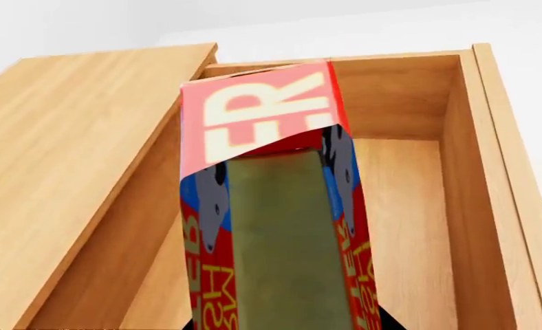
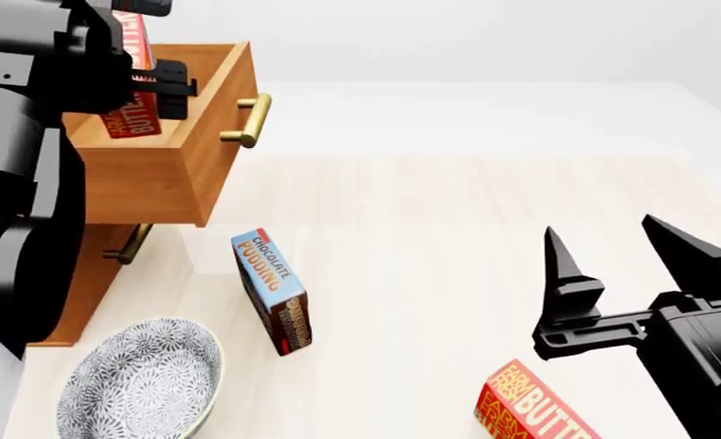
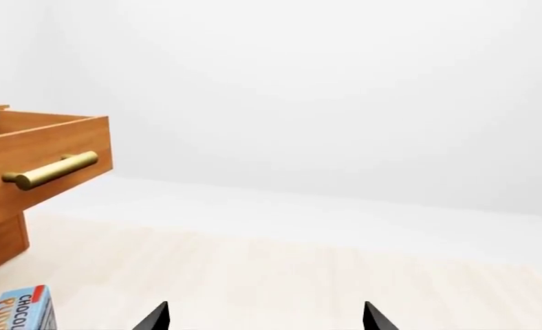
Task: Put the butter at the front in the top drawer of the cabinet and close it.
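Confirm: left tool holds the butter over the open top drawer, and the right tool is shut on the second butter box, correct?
Not quite. The head view shows the right tool open and empty, above the second butter box on the floor. The left tool does hold the butter over the open top drawer.

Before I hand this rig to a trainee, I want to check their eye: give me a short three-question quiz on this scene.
1. True or false: the light brown wooden top drawer is pulled open.
2. What does the left gripper hold? A) blue chocolate pudding box B) red butter box C) patterned bowl
3. Name the blue upright box near the grey patterned bowl.

Key: 1 true. 2 B, the red rectangular butter box, over the drawer. 3 chocolate pudding.
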### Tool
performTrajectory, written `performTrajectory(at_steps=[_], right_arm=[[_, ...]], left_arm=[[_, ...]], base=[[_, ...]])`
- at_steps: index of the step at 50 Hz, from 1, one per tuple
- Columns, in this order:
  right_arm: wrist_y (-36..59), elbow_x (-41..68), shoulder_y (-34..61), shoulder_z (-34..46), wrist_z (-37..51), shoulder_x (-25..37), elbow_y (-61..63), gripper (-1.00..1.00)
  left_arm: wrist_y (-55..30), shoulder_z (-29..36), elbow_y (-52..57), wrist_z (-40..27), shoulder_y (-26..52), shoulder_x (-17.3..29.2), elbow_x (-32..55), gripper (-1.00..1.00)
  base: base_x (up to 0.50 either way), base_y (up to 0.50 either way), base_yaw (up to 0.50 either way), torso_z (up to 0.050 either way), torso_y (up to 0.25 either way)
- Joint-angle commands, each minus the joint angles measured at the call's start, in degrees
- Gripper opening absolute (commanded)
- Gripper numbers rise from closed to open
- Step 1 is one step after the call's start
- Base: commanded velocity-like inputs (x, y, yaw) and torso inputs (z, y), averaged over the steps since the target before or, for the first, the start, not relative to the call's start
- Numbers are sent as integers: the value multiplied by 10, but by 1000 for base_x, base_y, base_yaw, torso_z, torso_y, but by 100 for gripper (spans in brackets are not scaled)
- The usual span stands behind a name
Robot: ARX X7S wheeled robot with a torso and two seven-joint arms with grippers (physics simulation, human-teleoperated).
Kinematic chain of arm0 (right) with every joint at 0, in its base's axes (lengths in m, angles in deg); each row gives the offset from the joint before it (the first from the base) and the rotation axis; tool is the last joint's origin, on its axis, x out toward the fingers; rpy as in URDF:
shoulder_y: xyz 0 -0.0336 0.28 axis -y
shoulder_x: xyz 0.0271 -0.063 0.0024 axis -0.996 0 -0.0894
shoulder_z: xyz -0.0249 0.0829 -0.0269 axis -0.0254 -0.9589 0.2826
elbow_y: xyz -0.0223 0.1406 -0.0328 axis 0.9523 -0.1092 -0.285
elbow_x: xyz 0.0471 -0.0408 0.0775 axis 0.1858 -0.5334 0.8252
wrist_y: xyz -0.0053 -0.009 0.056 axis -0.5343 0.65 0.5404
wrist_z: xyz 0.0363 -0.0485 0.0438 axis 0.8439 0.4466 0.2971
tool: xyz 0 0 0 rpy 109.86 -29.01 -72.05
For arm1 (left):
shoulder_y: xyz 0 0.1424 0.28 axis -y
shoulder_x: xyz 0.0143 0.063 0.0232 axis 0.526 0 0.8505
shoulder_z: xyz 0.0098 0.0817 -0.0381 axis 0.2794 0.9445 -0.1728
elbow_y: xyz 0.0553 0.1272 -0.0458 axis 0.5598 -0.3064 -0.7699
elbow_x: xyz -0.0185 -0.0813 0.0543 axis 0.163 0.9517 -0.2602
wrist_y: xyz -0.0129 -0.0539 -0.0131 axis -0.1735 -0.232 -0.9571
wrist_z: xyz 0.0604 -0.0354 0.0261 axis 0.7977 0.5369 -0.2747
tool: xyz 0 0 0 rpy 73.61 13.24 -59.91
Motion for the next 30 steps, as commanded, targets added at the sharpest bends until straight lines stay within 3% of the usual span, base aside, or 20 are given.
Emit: performTrajectory(at_steps=[1, 15, 16, 30], right_arm=[[0, 2, -3, -1, 0, 0, 2, 100], [0, 1, -5, 2, 0, 0, 4, 100], [0, 1, -5, 2, 0, 0, 4, 100], [0, 2, -8, 5, 0, 0, 11, 100]], left_arm=[[-3, 4, -2, -7, -7, 4, -2, -100], [-11, -34, -2, -22, -4, 6, -2, -100], [-8, -32, -2, -23, -3, 5, -4, 100], [-3, -25, -2, -10, 9, 0, -6, 100]], base=[[0, 0, 0, 0, 0], [0, 0, 0, 0, 0], [0, 0, 0, 0, 0], [0, 0, 0, 0, 0]])
